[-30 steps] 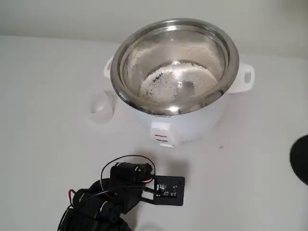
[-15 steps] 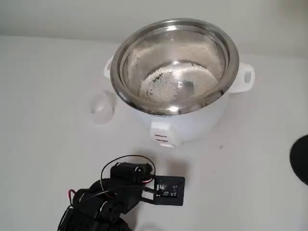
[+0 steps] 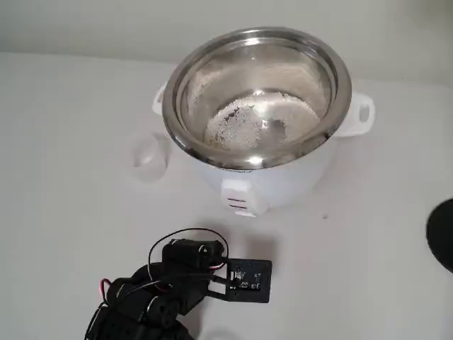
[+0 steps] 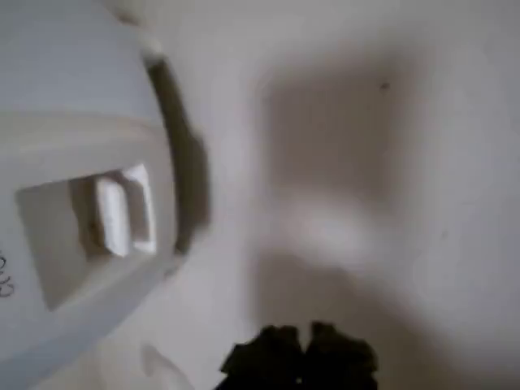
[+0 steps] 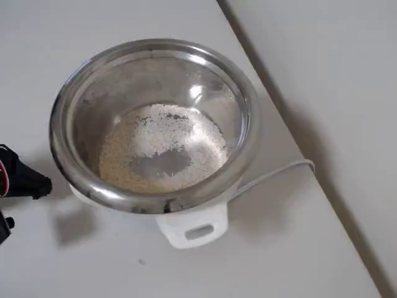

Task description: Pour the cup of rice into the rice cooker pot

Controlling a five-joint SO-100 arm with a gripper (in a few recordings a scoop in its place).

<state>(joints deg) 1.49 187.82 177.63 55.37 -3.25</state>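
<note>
Rice (image 3: 248, 120) sits in the rice cooker pot (image 3: 185, 78), spread thin over the shiny bottom.
The cup (image 3: 150, 157) stands on the white table (image 3: 64, 212) just left of the cooker in the fixed view, apart from the arm. The gripper (image 4: 299, 357) shows as a dark blur low in the wrist view, near the cooker's front; whether it's parted or closed, I can't tell.

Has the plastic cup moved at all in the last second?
No. In the fixed view the cup stands on the table at the same spot, just left of the rice cooker pot.
</note>
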